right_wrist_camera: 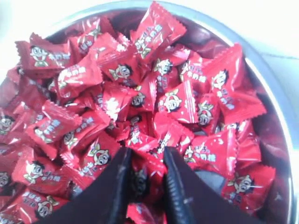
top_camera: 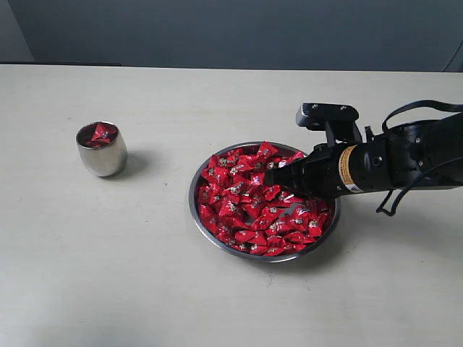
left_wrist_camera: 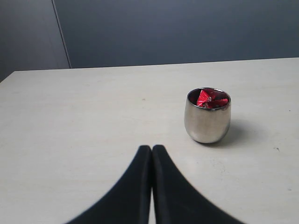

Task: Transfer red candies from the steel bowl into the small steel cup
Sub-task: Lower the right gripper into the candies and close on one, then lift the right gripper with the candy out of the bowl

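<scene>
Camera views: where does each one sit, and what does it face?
Exterior: off the arms, looking down at small rounded steel cup, wide shallow steel bowl of red wrapped candies; right arm shows.
Left wrist: low over table, facing cup; shut left gripper shows.
Right wrist: above bowl, facing candies; right gripper shows.
Exterior and left wrist share the cup.

- Table (top_camera: pixel 145 289): pale cream matte top with a few faint specks, filling most of the exterior view.
- Wall (top_camera: pixel 231 29): plain dark blue-grey, behind the table's far edge.
- Panel (left_wrist_camera: pixel 28 32): lighter grey, joining the wall at a vertical seam.
- Light: soft and even; shadows blurred.
</scene>
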`<state>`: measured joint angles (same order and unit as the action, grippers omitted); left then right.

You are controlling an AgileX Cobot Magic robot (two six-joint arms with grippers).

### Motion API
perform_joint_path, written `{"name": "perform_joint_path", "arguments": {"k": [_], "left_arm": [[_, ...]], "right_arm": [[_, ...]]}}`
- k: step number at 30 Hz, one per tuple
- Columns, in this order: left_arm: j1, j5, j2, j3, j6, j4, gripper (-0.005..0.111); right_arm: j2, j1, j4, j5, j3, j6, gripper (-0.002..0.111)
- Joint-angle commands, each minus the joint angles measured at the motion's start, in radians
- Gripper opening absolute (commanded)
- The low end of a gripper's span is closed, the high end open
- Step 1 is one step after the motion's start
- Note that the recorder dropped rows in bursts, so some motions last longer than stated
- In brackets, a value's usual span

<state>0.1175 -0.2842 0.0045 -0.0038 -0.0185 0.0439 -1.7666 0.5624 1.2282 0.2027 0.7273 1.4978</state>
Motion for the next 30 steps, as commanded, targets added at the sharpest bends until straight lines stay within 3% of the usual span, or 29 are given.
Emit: {"name": "perform_joint_path", "arguments": {"k": [1,13,19,23,30], "left_arm": [[0.001,-0.001,-0.004,0.004,-0.001,0.001,0.0],[0.001,-0.001,-0.004,0.004,-0.001,0.001,0.0],[0.001,-0.001,-0.004,0.004,-0.001,0.001,0.0],[0.001,-0.001,-0.004,0.004,-0.001,0.001,0.0],[0.001,-0.001,-0.004,0.004,-0.001,0.001,0.0]], "right_arm": [[0.027,-0.001,0.008,-0.025,-0.003,-0.002,-0.001],[0.157,-0.001,0.004,-0.044,-0.025,-0.004,-0.001],[0.279,-0.003,-0.054,-0.08,-0.107,-0.106,-0.001],[0.357,-0.003,-0.221,-0.037,-0.18,-0.274,-0.001],[0.431,-0.003,-0.86,0.079,-0.32,-0.804,-0.001]]}}
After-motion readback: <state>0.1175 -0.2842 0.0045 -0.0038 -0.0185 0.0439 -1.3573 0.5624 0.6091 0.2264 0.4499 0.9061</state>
